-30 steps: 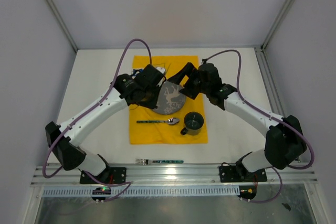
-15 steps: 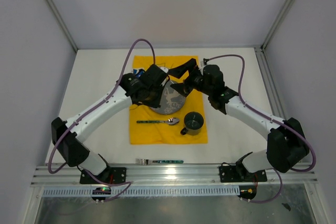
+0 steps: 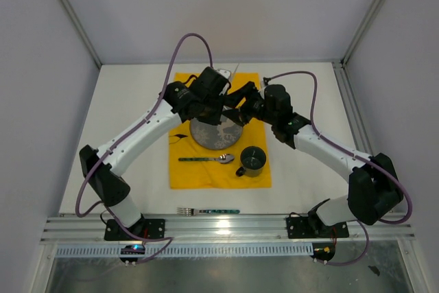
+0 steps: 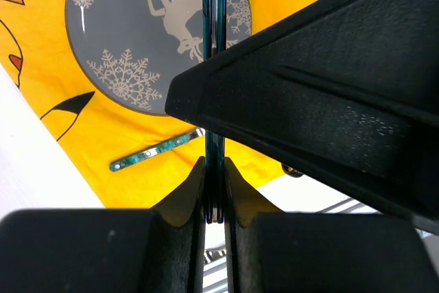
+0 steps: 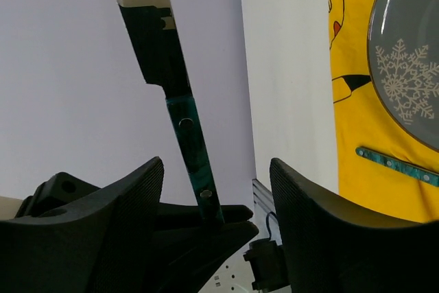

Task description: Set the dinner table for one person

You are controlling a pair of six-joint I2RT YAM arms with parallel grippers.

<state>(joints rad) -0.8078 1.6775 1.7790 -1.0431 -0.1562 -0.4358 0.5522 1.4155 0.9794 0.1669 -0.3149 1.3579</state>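
- One knife (image 5: 192, 149) decides the coming move. The left gripper (image 4: 215, 173) is clamped on it, the handle edge-on between its pads, in the air over the far edge of the plate (image 3: 209, 138).
- Two fingers of the right gripper (image 5: 214, 183) stand apart, one on each side of the teal handle. Neither touches it, as far as the right wrist view shows.
- The handle's long axis runs steeply through that gap, slightly tilted, so it lies crosswise to the line on which the fingers close. I judge this a fair set-up for a hand-over.
- The dinner table (image 3: 123, 108) lies below. On it the yellow cloth (image 3: 199, 173) carries the plate, a spoon (image 3: 206, 159) and a mug (image 3: 252, 160). A fork (image 3: 206, 211) lies off the cloth by the near edge.
- The right arm is nearer the plate's right side, where the knife probably belongs.
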